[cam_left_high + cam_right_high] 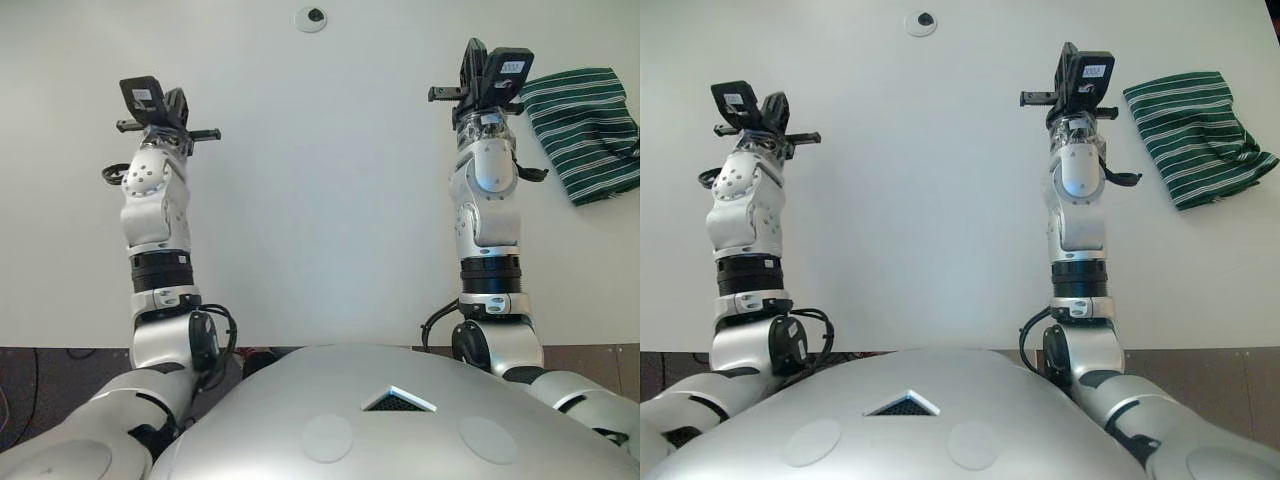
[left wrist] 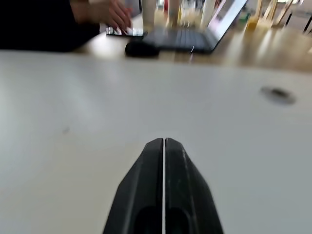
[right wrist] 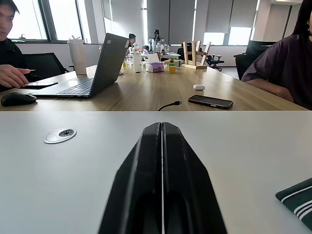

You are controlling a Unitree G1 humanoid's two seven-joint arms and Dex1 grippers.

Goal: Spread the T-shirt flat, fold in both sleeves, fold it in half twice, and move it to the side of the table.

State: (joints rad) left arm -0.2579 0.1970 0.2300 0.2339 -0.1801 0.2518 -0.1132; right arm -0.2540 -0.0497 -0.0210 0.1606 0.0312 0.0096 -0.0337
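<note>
A folded green-and-white striped cloth T-shirt (image 1: 585,130) lies on the white tabletop (image 1: 320,220), far right, just beside the right gripper (image 3: 162,127). The left gripper (image 2: 164,142) is well apart to the left. A round metal grommet (image 1: 311,18) lies behind, between them.

T-shirt (image 1: 585,130): cloth | table (image 1: 320,220) – smooth matt | L hand (image 2: 164,141), R hand (image 3: 161,125) – matt blk plastic

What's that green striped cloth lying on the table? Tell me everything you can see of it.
It is the T-shirt, dark green soft fabric with thin white stripes, folded into a compact, slightly rumpled bundle. It lies on the white table toward the robot's far right. Only the table touches it; the right pincer, shut, stands beside it, apart.
</note>
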